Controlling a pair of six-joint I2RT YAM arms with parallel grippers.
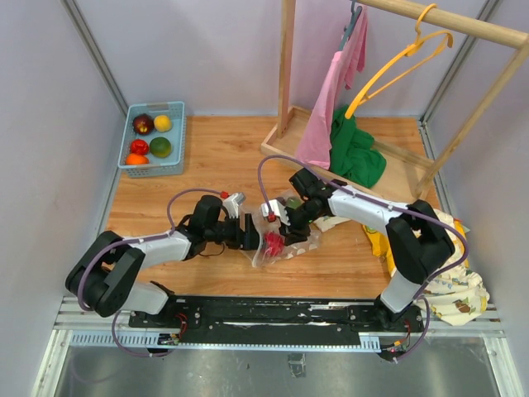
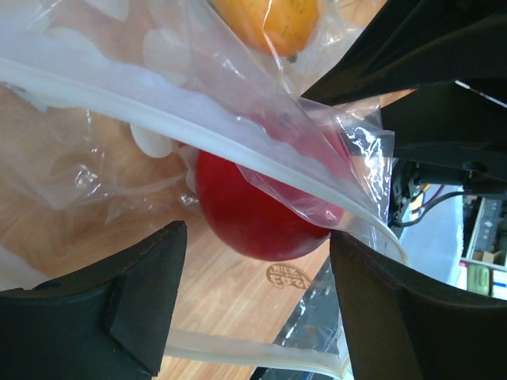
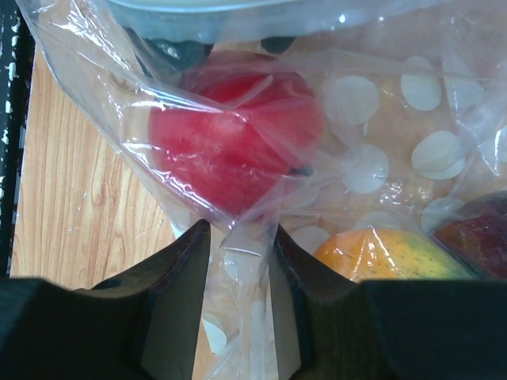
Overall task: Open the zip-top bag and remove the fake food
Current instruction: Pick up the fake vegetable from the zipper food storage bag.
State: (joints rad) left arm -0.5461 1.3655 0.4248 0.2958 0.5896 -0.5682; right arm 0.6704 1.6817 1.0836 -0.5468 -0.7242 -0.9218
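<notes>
The clear zip-top bag (image 1: 263, 255) lies on the wooden table between my two grippers. Fake food shows inside it: a red fruit (image 1: 274, 242), an orange one (image 3: 388, 253) and a dark purple one (image 3: 479, 237). My left gripper (image 1: 252, 233) stands wide open at the bag's mouth. The red fruit (image 2: 261, 214) sits just ahead of its fingertips and the white zip strip (image 2: 158, 115) crosses above. My right gripper (image 1: 285, 223) reaches from the other side. Its jaws (image 3: 243, 233) stand a narrow way apart with a loose fold of bag film in the gap, just below the red fruit (image 3: 230, 142).
A blue basket (image 1: 178, 112) at the back left holds several plastic fruits. A wooden clothes rack (image 1: 285, 74) stands at the back right with a pink garment (image 1: 326, 116), a green one (image 1: 357, 153) and a yellow hanger (image 1: 397, 62). A yellow-and-white cloth (image 1: 450, 289) lies at the right edge.
</notes>
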